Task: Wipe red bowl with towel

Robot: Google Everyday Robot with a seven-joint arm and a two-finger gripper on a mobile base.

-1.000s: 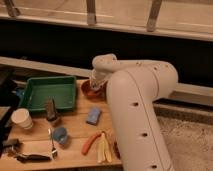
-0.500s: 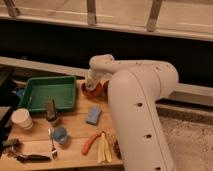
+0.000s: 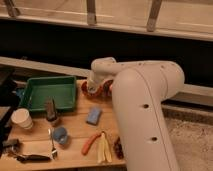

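Observation:
The red bowl (image 3: pixel 91 90) sits on the wooden table (image 3: pixel 75 132) at its far edge, right of the green tray. Only its rim shows, because my white arm (image 3: pixel 142 100) bends down over it. My gripper (image 3: pixel 97 86) is at the bowl, down in or just over it, mostly hidden by the wrist. The towel is not visible; it may be hidden under the wrist.
A green tray (image 3: pixel 47 92) stands at the back left. A blue sponge (image 3: pixel 93 115), a blue cup (image 3: pixel 60 135), a white cup (image 3: pixel 22 119), a dark upright object (image 3: pixel 51 110), a carrot (image 3: pixel 90 142), a banana (image 3: pixel 102 147) and utensils (image 3: pixel 30 156) lie on the table.
The wrist has shifted slightly to the left over the red bowl. The other objects have not moved.

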